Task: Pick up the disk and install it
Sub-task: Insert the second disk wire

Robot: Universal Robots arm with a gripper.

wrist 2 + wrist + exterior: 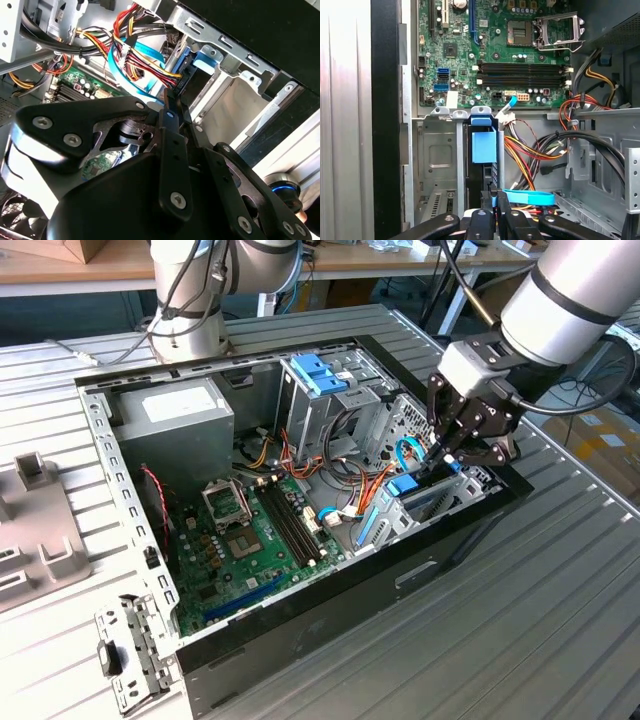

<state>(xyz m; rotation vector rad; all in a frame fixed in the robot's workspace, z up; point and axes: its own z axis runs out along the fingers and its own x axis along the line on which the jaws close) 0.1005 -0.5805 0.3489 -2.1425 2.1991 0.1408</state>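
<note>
One Arm, One Disk: Drive Sits in Its Bay

One robot arm reaches into an open computer case (470, 525) lying on its side on a ribbed metal bench (560, 610). In the exterior view the hand (447, 454) hangs over the corner of the case toward the exterior view's right, its black fingers (440, 448) drawn close together and pointing down at the disk (412, 490). The disk stands on edge in a grey metal bay (437, 160) at the case's rim, its blue tab uppermost. In the first wrist view the disk (483, 145) shows as a blue-fronted slab between the bay's upright rails, with the narrowed fingers (492, 200) just at its near end; whether they actually pinch it cannot be told. A flat blue cable (527, 197) lies just beside the fingers, and red, yellow and orange wires (530, 150) run past the bay. The green circuit board (250, 540) covers part of the case floor. A paler blue bracket (318, 373) sits on a drive cage near the far wall, next to the grey power supply box (175, 425). In the second wrist view the hand (172, 112) points at the disk (200, 67).
</note>
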